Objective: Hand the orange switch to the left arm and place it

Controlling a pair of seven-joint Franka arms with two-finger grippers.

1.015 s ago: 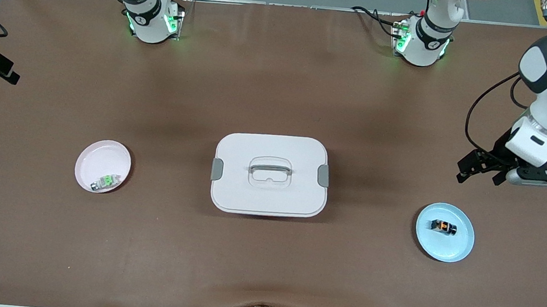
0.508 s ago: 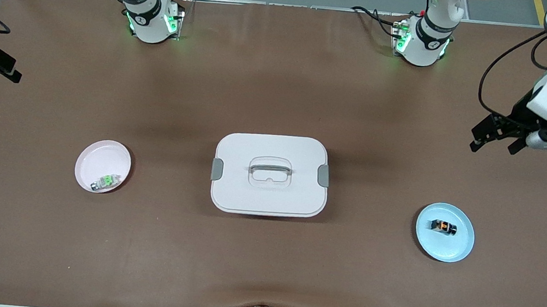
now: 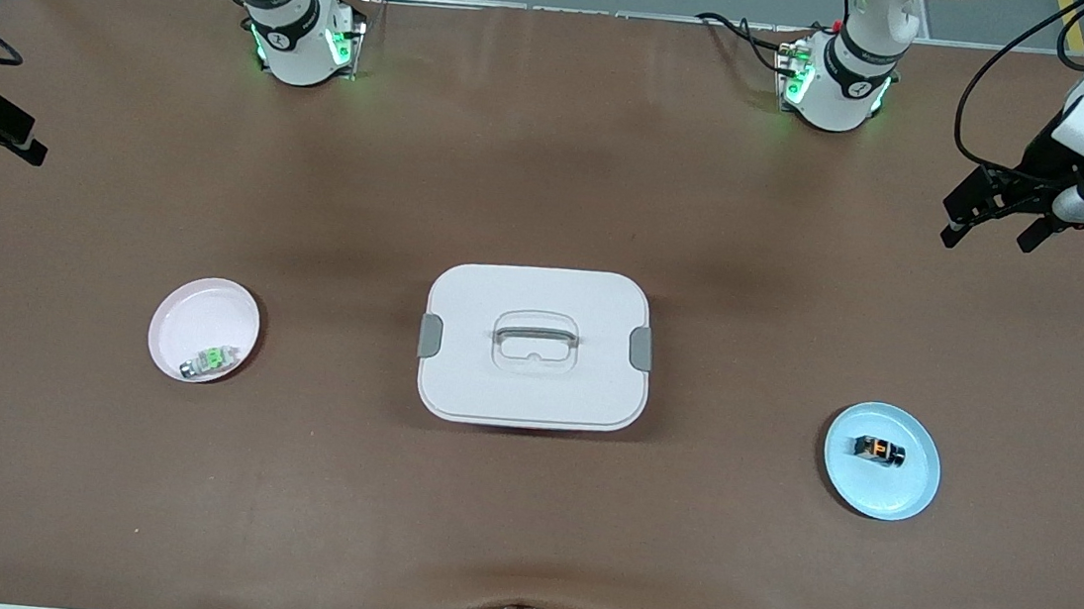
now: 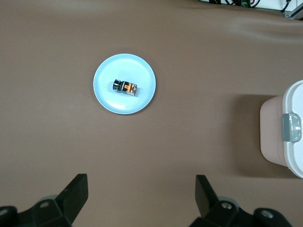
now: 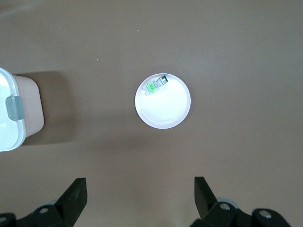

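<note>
You are looking at a finished transfer: tiny black orange-capped switch is lying on the round pale-blue plate, large white lidded box untouched, left tool and right tool both hanging released.

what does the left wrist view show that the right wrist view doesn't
Only the left wrist view shows the blue plate with the orange switch lying on it, plus the open left gripper. Only the right wrist view shows the pink plate holding the green-and-silver component, plus the open right gripper. Both catch one end of the white box and its grey clasp.
</note>
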